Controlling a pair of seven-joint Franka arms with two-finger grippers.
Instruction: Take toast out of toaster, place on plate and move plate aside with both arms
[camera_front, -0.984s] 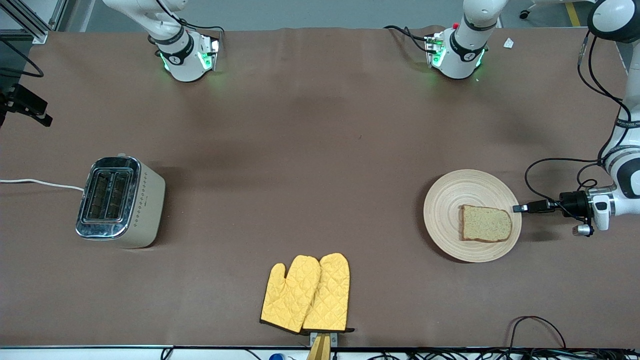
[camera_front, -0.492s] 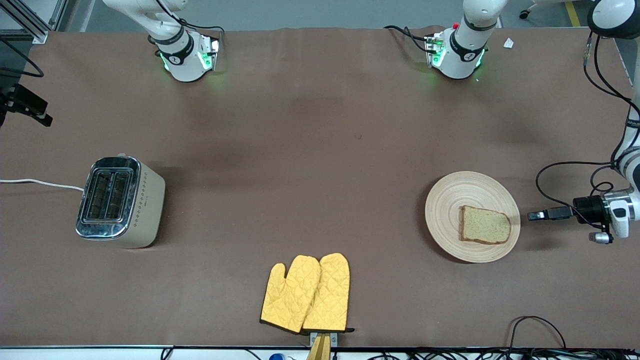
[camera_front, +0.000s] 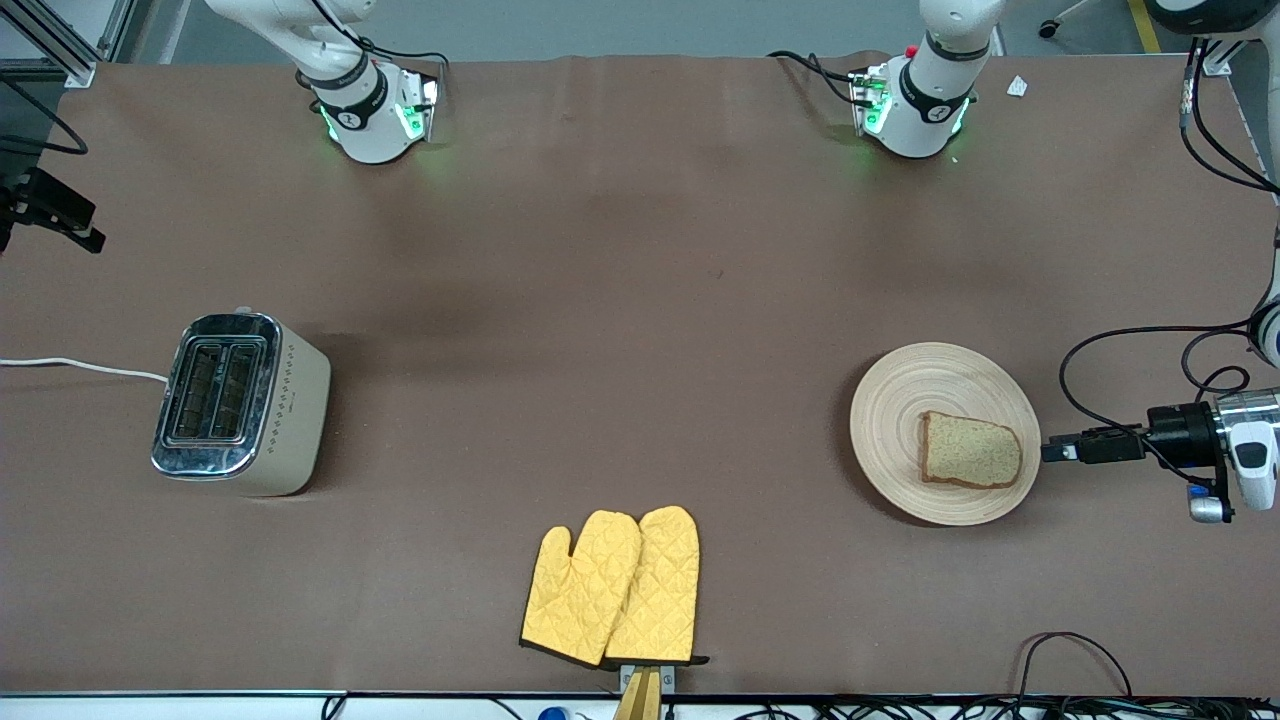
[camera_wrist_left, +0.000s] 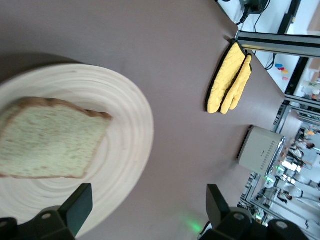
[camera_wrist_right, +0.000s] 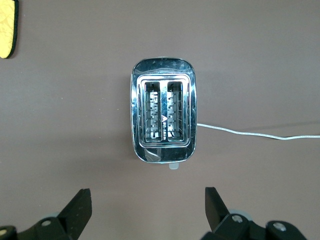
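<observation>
Yellow quilted mitts (camera_front: 612, 587) lay flat nearest the front camera, at the bench (camera_front: 600, 300) edge. Farther back, toward the left arm's end, the round ring-grooved wooden plate (camera_front: 890, 420) carried the toast (camera_front: 970, 450), a light-brown slice w/ darker crust. Left gripper (camera_front: 1055, 451) was lifting away, tilted downward, well above the bench near the plate, fingers (camera_wrist_left: 77, 205) spread wide, holding nothing. Right gripper (camera_wrist_right: 147, 210) hung over the chrome-topped toaster (camera_front: 240, 402), fingers wide & empty; that arm waited.
</observation>
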